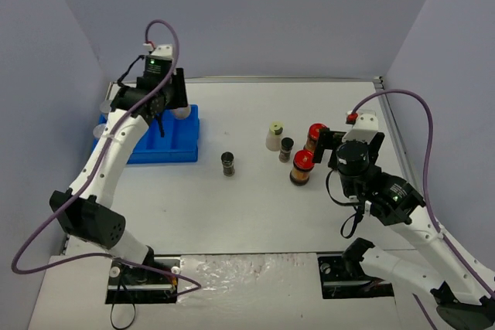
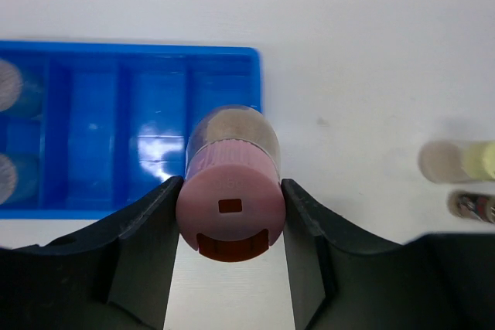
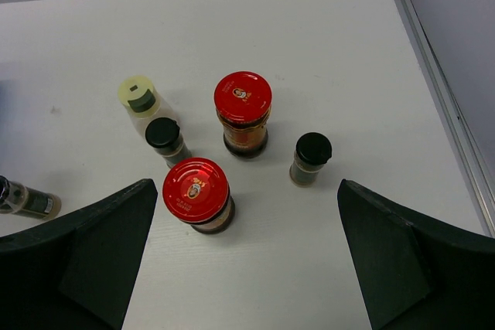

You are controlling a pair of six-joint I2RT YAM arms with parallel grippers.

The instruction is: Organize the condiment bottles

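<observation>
A blue tray [image 1: 166,148] is seen at the far left of the desk [image 1: 255,206]. Two silver-lidded jars [image 2: 6,86] are stood in its leftmost compartments, one behind the other; the compartments beside them are seen bare in the left wrist view. The left hand [image 2: 230,218] is held over the tray's right end, and the pink-capped jar [image 2: 230,206] is pinched between its fingers [image 2: 151,226], cap toward the camera. The jar's body is seen against the tray's right corner; its base rests on nothing.

Right of the tray, a lone black-capped jar [image 1: 228,163] is stood upright on the open desk, well apart from the others. Further right a cluster is found: a yellow-green-capped jar [image 3: 139,98] with a second black-capped jar [image 3: 164,138] just beside it, then two red-lidded jars [image 3: 243,110], one farther and one nearer, and a third black-capped jar [image 3: 312,156] at the right. All are upright.

The right hand [image 3: 247,222] is held above the near side of this cluster, its fingers spread wide, with nothing between them.
</observation>
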